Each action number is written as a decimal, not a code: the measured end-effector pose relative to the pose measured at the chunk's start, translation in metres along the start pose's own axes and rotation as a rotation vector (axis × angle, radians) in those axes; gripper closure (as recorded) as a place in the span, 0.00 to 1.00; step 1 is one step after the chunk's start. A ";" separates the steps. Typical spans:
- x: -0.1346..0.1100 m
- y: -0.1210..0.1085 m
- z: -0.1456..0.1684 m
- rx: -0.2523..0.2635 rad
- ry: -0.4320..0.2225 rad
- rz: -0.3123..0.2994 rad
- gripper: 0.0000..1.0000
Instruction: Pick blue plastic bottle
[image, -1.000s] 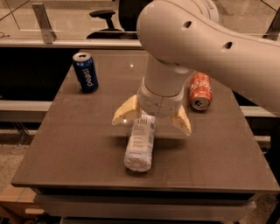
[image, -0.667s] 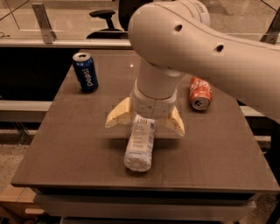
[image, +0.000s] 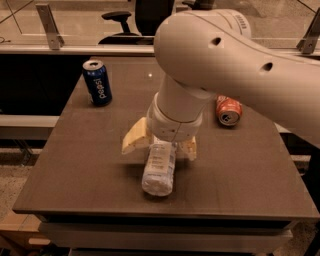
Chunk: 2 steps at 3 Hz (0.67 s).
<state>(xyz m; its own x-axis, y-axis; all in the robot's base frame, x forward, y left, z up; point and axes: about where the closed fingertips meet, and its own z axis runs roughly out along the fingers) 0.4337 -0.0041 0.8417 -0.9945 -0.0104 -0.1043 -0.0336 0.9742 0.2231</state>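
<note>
The blue plastic bottle (image: 159, 170) lies on its side near the middle of the desk (image: 70, 170), a little toward the front edge. Its long axis runs roughly front to back, with the base end toward the camera. Its far end is hidden under the robot's wrist, so the cap cannot be seen.

The gripper (image: 159, 152) is set down over that far half of the bottle, closing but still spread wide, clamping nothing. One tan finger (image: 134, 140) sits out to the bottle's left with a gap of bare desk between. The other (image: 189, 148) is just beside the bottle's right flank, and whether it touches cannot be told.

A strip of bare desk separates the bottle's base from the front edge. To the left, open surface runs all the way to the left edge, and to the right there is likewise a broad open stretch. Nothing lies against the bottle on either side.

A dark blue Pepsi can (image: 98, 82) stands upright near the back left corner, well apart from the bottle and the gripper. A red soda can (image: 228, 110) lies on its side toward the back right, its end facing the camera, also well apart from the bottle and partly tucked under the arm.

The thick white arm (image: 235, 65) comes in from the upper right and covers much of the desk's back right part, including its right edge there. Beyond the back edge is a pale ledge, and behind that a dark office chair (image: 131, 14)
</note>
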 end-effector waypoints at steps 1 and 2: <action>0.001 -0.001 -0.003 -0.030 -0.020 -0.024 0.41; -0.001 -0.002 -0.006 -0.045 -0.021 -0.045 0.64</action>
<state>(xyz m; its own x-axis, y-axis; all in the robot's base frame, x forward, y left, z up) 0.4341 -0.0076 0.8471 -0.9896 -0.0487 -0.1351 -0.0829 0.9618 0.2608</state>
